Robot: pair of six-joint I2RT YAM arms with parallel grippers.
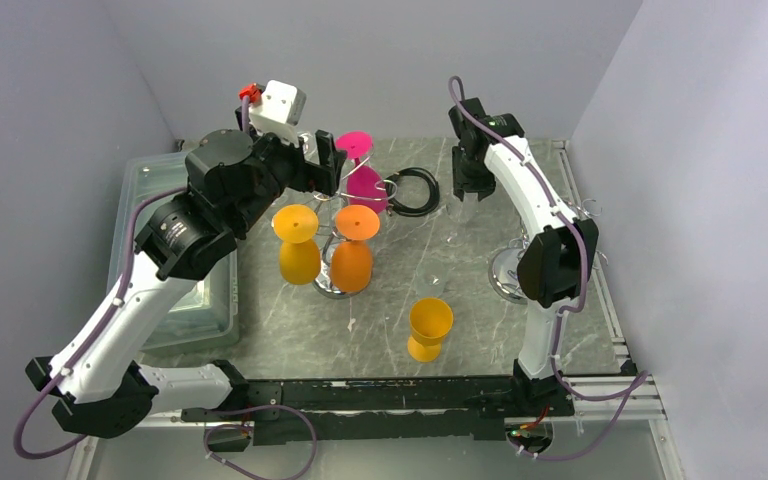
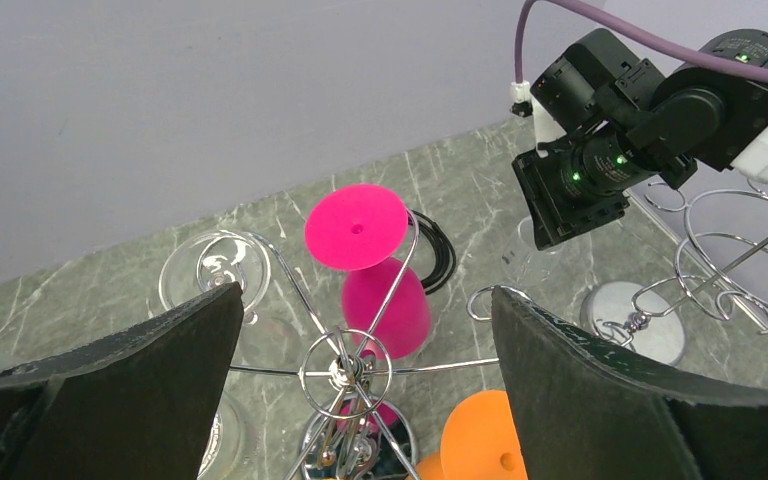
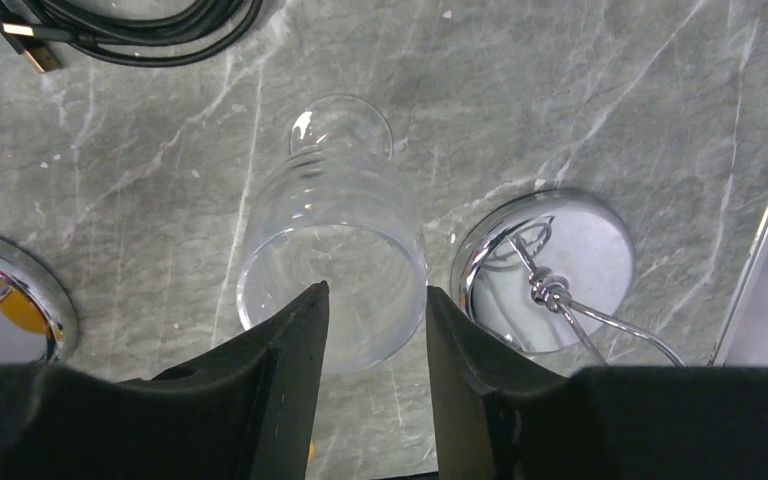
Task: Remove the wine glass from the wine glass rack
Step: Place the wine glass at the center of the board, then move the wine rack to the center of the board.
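The wine glass point(image 3: 330, 200) stands on the table point(image 3: 610, 100), off the wine glass rack point(image 3: 585, 240). My right pincer point(image 3: 375, 300) hangs over it, jaws apart. I judge only pulling away remains.

Marble table point(image 1: 370, 335) carries clear glass point(image 3: 335, 250), orange goblet point(image 1: 429, 328) and black cable point(image 1: 415, 190).

Table point(image 1: 380, 340): grey marble, pale veins.
Walls point(image 1: 360, 60): plain lilac-grey.
Wine glass point(image 3: 335, 235): clear, ringed with fine ridges.
Rack point(image 3: 585, 235), 3 o'clock: chrome, mirror base.
Stand point(image 1: 332, 287), 9 o'clock: chrome.
Pink glass point(image 1: 365, 185), 12 o'clock: magenta, foot and bowl alike.
Orange glasses point(image 1: 353, 262), 9 o'clock: plain orange.
Amber glass point(image 1: 429, 328), 5 o'clock: yellow-orange.
Cable point(image 1: 415, 190), 1 o'clock: black, gold plug tip.
Bin point(image 1: 150, 210), far 9 o'clock: translucent blue-green.
Left arm point(image 1: 120, 310), right arm point(image 1: 535, 190): white shells, black joints, purple hoses.
Left gripper point(image 2: 365, 295), right gripper point(image 3: 375, 292): black.
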